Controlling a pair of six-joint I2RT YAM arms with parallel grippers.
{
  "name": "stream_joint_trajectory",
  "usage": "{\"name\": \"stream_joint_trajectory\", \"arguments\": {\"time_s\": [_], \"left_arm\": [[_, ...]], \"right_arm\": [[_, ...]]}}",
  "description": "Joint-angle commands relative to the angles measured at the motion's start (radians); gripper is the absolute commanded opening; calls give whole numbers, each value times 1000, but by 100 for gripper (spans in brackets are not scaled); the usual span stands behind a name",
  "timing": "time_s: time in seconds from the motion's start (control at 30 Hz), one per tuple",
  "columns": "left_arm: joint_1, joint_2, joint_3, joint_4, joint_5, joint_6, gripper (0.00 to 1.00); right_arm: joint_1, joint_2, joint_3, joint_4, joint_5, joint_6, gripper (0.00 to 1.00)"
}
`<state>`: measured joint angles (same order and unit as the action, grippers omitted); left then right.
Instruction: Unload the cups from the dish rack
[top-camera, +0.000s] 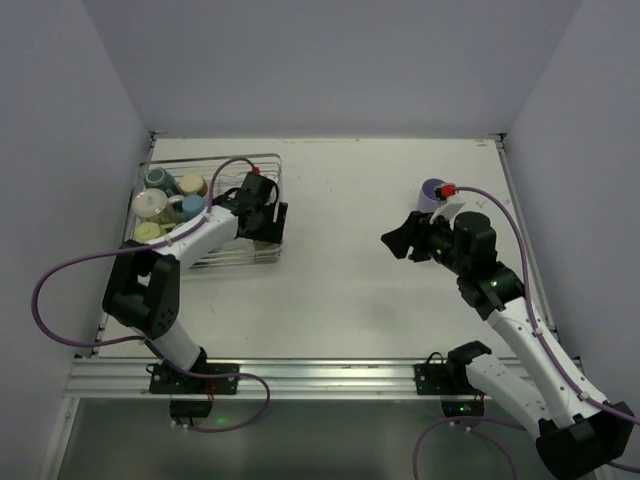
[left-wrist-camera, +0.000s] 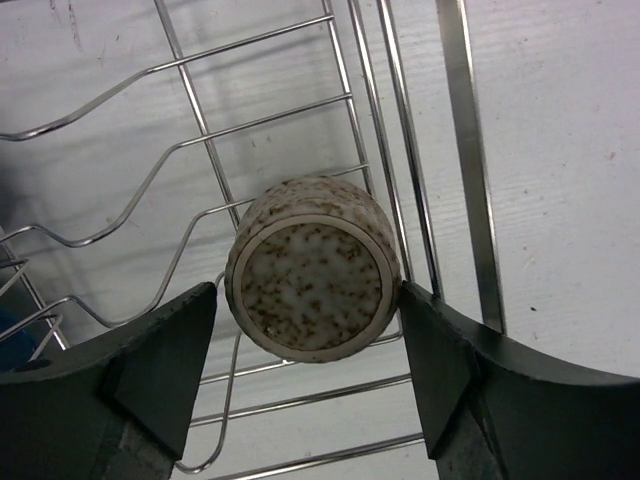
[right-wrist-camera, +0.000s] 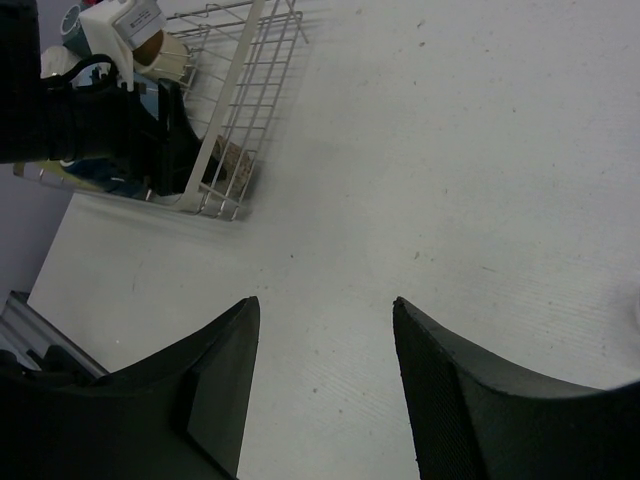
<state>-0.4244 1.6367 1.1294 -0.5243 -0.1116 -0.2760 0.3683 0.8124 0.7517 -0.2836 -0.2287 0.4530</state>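
The left claw (left-wrist-camera: 308, 300) is held apart inside the dish rack (left-wrist-camera: 465, 150), its fingers set either side of a speckled tan cup (left-wrist-camera: 310, 275) standing upside down on the wires. The right claw (right-wrist-camera: 325, 330) is spread above the desk (right-wrist-camera: 480, 150), near a lavender cup (top-camera: 433, 188)
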Motion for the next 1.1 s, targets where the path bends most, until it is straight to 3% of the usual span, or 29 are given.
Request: {"name": "stream_joint_trajectory", "arguments": {"time_s": [0.0, 0.33, 0.47, 0.5, 0.67, 1.07], "left_arm": [[-4, 51, 12, -68, -3, 18, 80], [-22, 143, -16, -45, -86, 17, 80], [-22, 130, -22, -20, -73, 12, 64], [-22, 121, -22, -19, -68, 12, 51], [-22, 6, 0, -6, -40, -11, 21], [-22, -228, 47, 14, -78, -63, 13]], "right_arm": [[8, 8, 24, 31, -27, 10, 59], [11, 14, 41, 27, -27, 9, 59], [11, 13, 37, 26, -23, 6, 60], [9, 11, 35, 24, -23, 4, 60], [12, 13, 34, 29, -37, 12, 61], [17, 1, 14, 139, -119, 122, 71]]}}
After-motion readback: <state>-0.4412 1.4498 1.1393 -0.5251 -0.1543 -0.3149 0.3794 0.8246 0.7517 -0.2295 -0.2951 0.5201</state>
